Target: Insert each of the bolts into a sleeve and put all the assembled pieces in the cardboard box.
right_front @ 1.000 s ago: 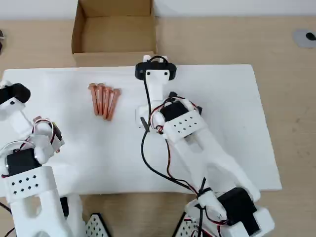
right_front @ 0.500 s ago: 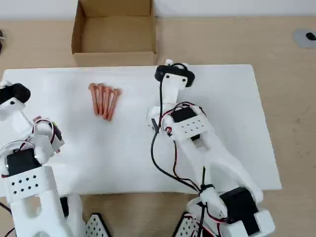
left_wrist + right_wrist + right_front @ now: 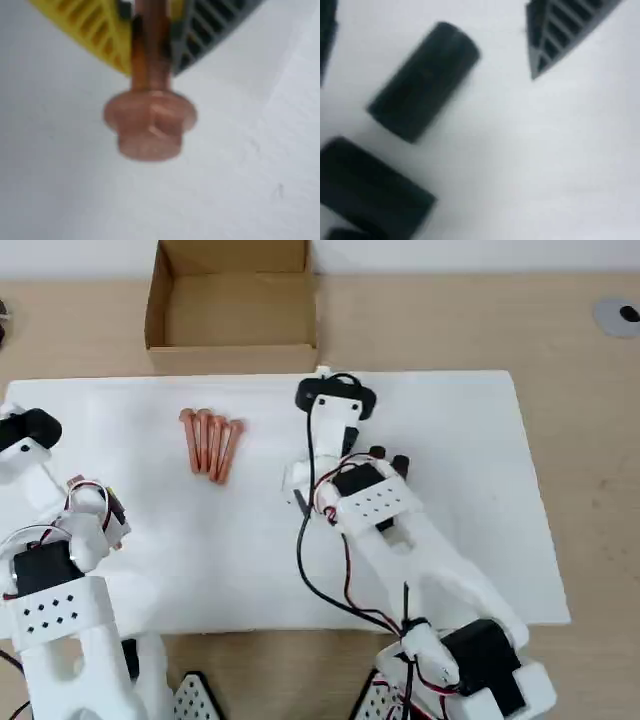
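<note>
Your left gripper (image 3: pixel 150 35) clenches a copper bolt (image 3: pixel 150 120) by the shank, head beyond the fingertips. Your right gripper (image 3: pixel 427 70) is spread, one black sleeve (image 3: pixel 422 80) lying between its fingers. Toward the white mat (image 3: pixel 480 440)'s far-left corner lie four bolts (image 3: pixel 211 445). The cardboard box (image 3: pixel 158 310) stands beyond the far edge.

Several copper bolts (image 3: pixel 211 446) lay side by side, touching, on the white sheet (image 3: pixel 480 490), their heads toward the cardboard box (image 3: pixel 232 305). The box stood open-topped just beyond the sheet's far edge. One more bolt (image 3: pixel 150 125), with a flanged hex head, was pinched by its shank in the left gripper (image 3: pixel 150 35). Two black cylindrical sleeves (image 3: pixel 422 80) sat near each other on the sheet, not touching.
</note>
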Tool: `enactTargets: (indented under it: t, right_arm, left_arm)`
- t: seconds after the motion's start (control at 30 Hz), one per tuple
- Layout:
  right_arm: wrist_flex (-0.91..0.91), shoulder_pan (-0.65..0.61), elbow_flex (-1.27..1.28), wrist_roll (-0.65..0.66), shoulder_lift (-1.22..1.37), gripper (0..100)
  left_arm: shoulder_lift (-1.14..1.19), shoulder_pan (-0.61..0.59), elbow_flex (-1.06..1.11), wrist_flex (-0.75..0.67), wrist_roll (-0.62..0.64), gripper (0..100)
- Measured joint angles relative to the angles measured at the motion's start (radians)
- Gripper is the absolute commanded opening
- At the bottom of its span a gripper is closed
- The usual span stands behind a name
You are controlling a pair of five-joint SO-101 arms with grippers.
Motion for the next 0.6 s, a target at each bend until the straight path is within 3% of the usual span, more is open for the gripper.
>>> enactTargets:
  t: [0.6]
  right_arm:
    - [-0.034,-0.009,-0.021,-0.126,0.130,24.9]
  left_arm:
    - [0.000,0.000,0.000,0.008,0.000,1]
